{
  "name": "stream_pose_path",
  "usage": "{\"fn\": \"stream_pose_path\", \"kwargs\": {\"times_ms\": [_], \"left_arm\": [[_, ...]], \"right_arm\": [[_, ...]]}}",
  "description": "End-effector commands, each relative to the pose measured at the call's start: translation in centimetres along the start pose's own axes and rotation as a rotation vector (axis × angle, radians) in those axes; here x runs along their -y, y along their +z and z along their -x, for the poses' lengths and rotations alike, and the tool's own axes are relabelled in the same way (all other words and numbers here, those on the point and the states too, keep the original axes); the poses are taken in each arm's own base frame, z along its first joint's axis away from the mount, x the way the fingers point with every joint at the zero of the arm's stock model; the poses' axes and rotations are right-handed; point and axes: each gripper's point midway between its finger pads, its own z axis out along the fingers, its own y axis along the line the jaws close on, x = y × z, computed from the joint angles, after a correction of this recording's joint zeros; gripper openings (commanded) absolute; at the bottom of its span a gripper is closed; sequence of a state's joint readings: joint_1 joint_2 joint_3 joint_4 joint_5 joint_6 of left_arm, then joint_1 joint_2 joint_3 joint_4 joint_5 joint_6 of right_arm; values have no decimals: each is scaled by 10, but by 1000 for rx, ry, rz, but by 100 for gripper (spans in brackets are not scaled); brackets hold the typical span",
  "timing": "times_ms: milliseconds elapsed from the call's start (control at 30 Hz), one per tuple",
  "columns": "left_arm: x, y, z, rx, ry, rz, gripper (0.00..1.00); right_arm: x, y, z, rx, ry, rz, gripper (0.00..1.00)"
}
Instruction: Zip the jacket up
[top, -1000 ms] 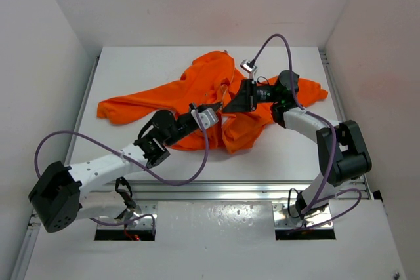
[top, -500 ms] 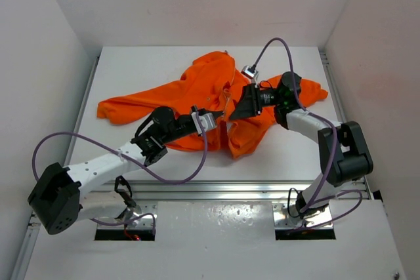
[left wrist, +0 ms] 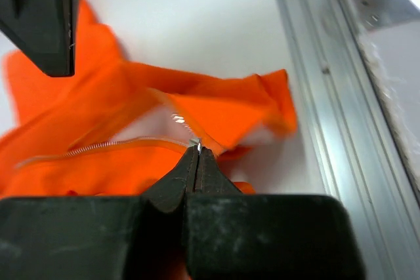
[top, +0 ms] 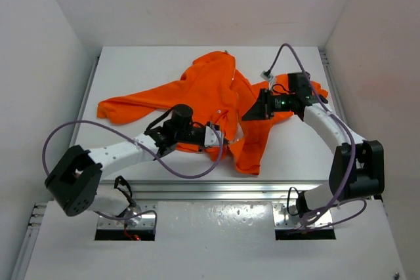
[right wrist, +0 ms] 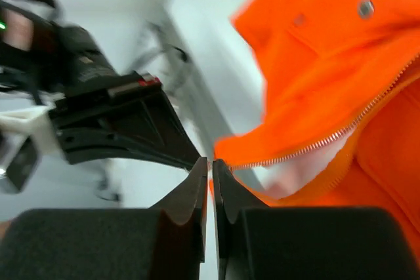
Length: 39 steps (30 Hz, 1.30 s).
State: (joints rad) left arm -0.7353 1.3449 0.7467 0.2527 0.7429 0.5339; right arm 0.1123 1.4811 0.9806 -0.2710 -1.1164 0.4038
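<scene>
Two arms have shifted over the last second. The left gripper has moved toward the lower centre of the top view, its forearm swinging in from the lower left. The right gripper has drawn back toward the right, and its elbow now sits lower at the right edge. The jacket has changed shape as well, with its front flap now stretched further down toward the bottom of the frame.

By count there are one jacket, two arms, two grippers, two purple cables and one white worktop. The jacket lies crumpled across the middle of the worktop, one sleeve reaching to the left. Its front is unzipped, with the pale lining showing.

In the left wrist view, the left gripper is clenched on the jacket, nipping the end of the zipper at the hem, where a small metal piece shows at its tips. In the right wrist view, the right gripper is drawn in to a thin slit right at the zipper's edge. I cannot tell whether any fabric is caught in it. One metal snap shows at the upper right of that view.
</scene>
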Motion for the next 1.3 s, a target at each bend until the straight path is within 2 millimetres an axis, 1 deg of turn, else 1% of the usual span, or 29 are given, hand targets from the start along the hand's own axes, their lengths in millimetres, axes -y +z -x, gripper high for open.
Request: {"fn": "stream_pose_path", "kwargs": {"times_ms": [0, 33, 67, 100, 133, 167, 233, 267, 367, 433, 467, 500, 533, 567, 600, 667, 700, 800, 833, 867, 933, 967, 1000, 1100, 1133, 1167, 1200, 1233, 1267], "left_arm": [[13, 5, 4, 40, 27, -146, 0], [15, 8, -4, 26, 8, -157, 0], [11, 9, -5, 29, 5, -156, 0], [10, 11, -4, 34, 3, -163, 0], [12, 12, -11, 22, -1, -174, 0], [9, 14, -10, 24, 1, -173, 0], [9, 19, -15, 22, -3, -186, 0], [5, 21, -13, 25, 11, -184, 0], [-2, 23, -16, 21, 8, -177, 0], [-2, 23, -16, 21, 8, -177, 0], [-2, 23, -16, 21, 8, -177, 0], [-2, 23, -16, 21, 8, -177, 0], [-2, 23, -16, 21, 8, -177, 0], [-4, 23, -17, 14, 8, -169, 0], [-8, 22, -17, 16, 14, -156, 0], [-9, 21, -18, 9, -1, -149, 0], [-11, 22, -16, 17, 10, -143, 0], [-16, 20, -18, 12, 5, -124, 0], [-17, 22, -20, 13, 6, -123, 0], [-17, 22, -20, 13, 6, -123, 0], [-15, 21, -24, 2, -1, -120, 0], [-15, 23, -27, -2, 14, -124, 0], [-13, 22, -29, -9, 11, -131, 0], [-11, 20, -36, -20, -5, -141, 0], [-15, 18, -36, -18, 4, -142, 0], [-12, 17, -38, -27, -3, -151, 0], [-11, 18, -42, -32, -2, -156, 0], [-10, 19, -41, -24, -3, -163, 0], [-8, 18, -42, -29, -10, -167, 0]], "right_arm": [[32, -17, -64, -241, -56, -261, 5], [35, -17, -71, -263, -44, -287, 4], [49, -22, -75, -281, -49, -366, 4], [50, -22, -85, -318, -41, -386, 2], [55, -24, -89, -330, -29, -409, 2], [64, -29, -97, -357, -21, -467, 2], [66, -34, -117, -441, -13, -484, 0], [71, -42, -136, -511, -2, -522, 0], [76, -52, -157, -593, 13, -570, 0], [84, -54, -170, -649, 39, -598, 0], [89, -55, -170, -658, 35, -631, 0], [95, -55, -163, -655, 19, -668, 0], [102, -51, -165, -675, 23, -679, 0], [108, -49, -158, -662, 16, -707, 0], [111, -43, -150, -624, 62, -731, 0], [115, -35, -139, -600, 69, -734, 0], [117, -25, -125, -554, 83, -734, 0], [121, -10, -119, -536, 132, -726, 0], [120, -4, -113, -526, 131, -726, 0], [126, 0, -119, -545, 166, -730, 0], [128, 8, -116, -546, 179, -748, 0], [136, 8, -121, -568, 204, -767, 0], [137, 10, -121, -574, 205, -775, 0], [157, 7, -114, -574, 217, -860, 0], [159, 7, -116, -583, 224, -882, 0], [163, 7, -109, -566, 233, -891, 0], [171, 8, -109, -573, 251, -909, 0], [174, 7, -108, -573, 254, -925, 0], [177, 9, -95, -548, 240, -936, 0]]}}
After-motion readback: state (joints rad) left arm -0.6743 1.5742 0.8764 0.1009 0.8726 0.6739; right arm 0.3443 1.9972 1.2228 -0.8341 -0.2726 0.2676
